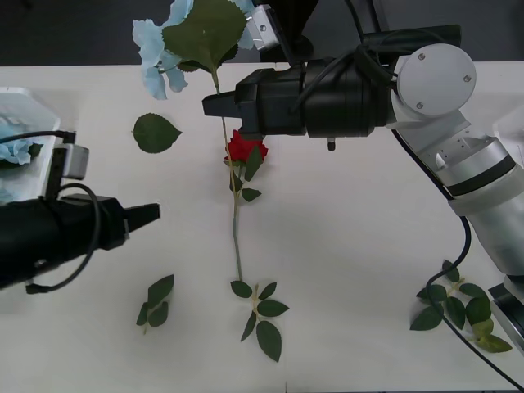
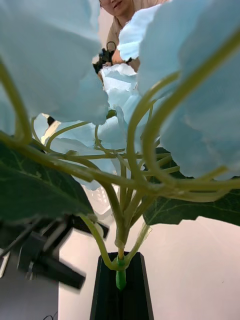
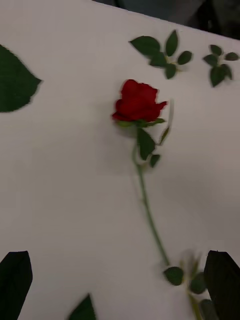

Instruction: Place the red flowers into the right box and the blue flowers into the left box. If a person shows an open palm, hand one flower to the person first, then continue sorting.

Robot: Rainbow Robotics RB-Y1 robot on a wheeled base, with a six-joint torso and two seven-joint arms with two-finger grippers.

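While my right gripper (image 1: pixel 214 105) hangs over the middle of the tabletop (image 1: pixel 352 246), toward its far edge, its black fingers (image 2: pixel 120 290) are pressed together on the stem of a blue flower (image 1: pixel 176 37) — in the right wrist view the green stem end sits pinched between them, with pale blue petals and big leaves fanning out above. From the front I see that bloom held up past the far edge of the table, its stem running down beside the gripper's tip.

Just below the right gripper a single red flower (image 1: pixel 245 148) lies flat near the table's centre, head toward the far edge, its stem reaching back toward the near edge. Loose green leaf sprigs (image 1: pixel 260 315) lie around the stem's end and by the near right corner, and one large loose leaf (image 1: pixel 155 133) lies left of the rose.

My left gripper (image 1: pixel 151 214) moves well above the table by the left edge, pointing toward the rose — its fingers (image 3: pixel 15 280) stand wide apart with nothing between them. Behind it, the left box (image 1: pixel 33 110) rests at the table's left edge with blue petals inside.
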